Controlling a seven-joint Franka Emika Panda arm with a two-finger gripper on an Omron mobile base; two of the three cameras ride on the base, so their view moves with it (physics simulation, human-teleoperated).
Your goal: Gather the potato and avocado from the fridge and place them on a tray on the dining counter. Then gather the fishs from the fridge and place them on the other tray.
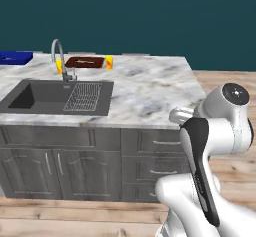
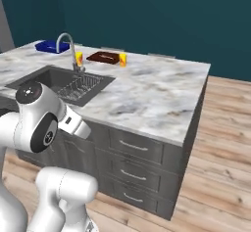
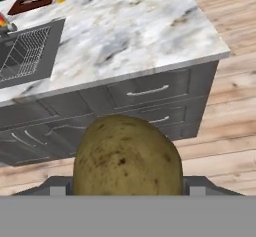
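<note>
The jaws pinch the potato (image 3: 127,156) between them. Ahead lies the marbled surface (image 3: 135,26). Carry it level toward the blue tray (image 1: 15,57), releasing low.

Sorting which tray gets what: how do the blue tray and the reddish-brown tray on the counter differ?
The blue tray sits at the counter's far end, beyond the faucet; the reddish-brown tray sits nearer the middle, between two small yellow items. The blue tray looks bare; the reddish-brown tray seems to hold something slender. Both are shallow, rectangular, along the back edge.
</note>
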